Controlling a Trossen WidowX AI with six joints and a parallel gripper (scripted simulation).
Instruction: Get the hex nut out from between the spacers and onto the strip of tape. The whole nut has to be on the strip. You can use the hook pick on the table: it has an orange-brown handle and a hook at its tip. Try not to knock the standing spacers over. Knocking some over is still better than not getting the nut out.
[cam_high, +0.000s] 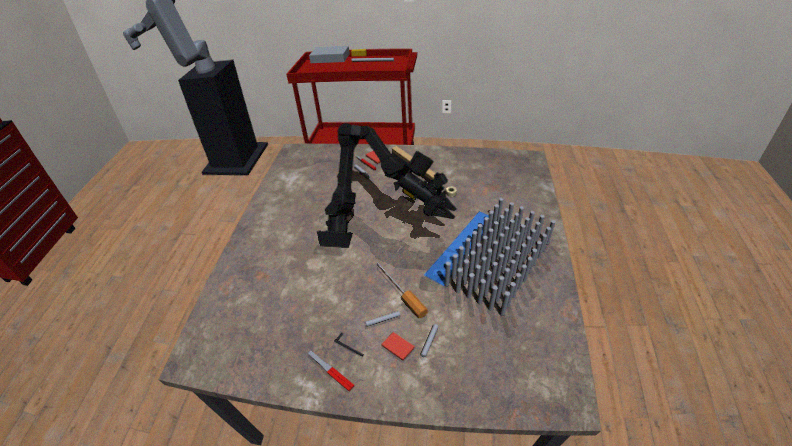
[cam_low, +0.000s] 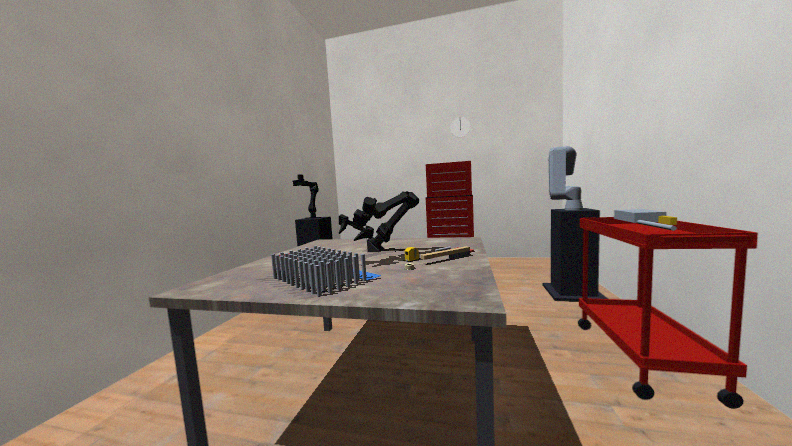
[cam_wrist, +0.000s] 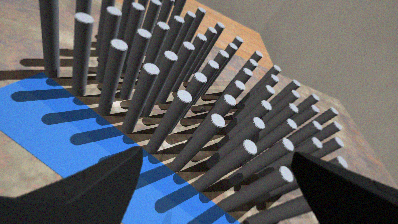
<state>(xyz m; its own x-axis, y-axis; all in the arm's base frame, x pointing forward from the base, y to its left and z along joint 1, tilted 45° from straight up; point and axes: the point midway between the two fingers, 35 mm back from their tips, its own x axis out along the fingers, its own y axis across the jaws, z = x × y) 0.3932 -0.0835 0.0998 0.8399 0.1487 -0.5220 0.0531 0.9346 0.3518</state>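
Note:
A block of many grey standing spacers fills the right side of the table, and the hex nut among them is hidden from me. The blue tape strip lies along the block's left edge; it also shows in the wrist view. The hook pick with its orange-brown handle lies on the table in front of the strip, apart from my arm. My gripper hangs open and empty above the table, a little left of the strip's far end. In the wrist view its fingers frame the strip and the spacers.
A grey rod, another rod, a red square, a black hex key and a red-handled tool lie near the front. A wood block, a small ring and red pieces lie behind my arm.

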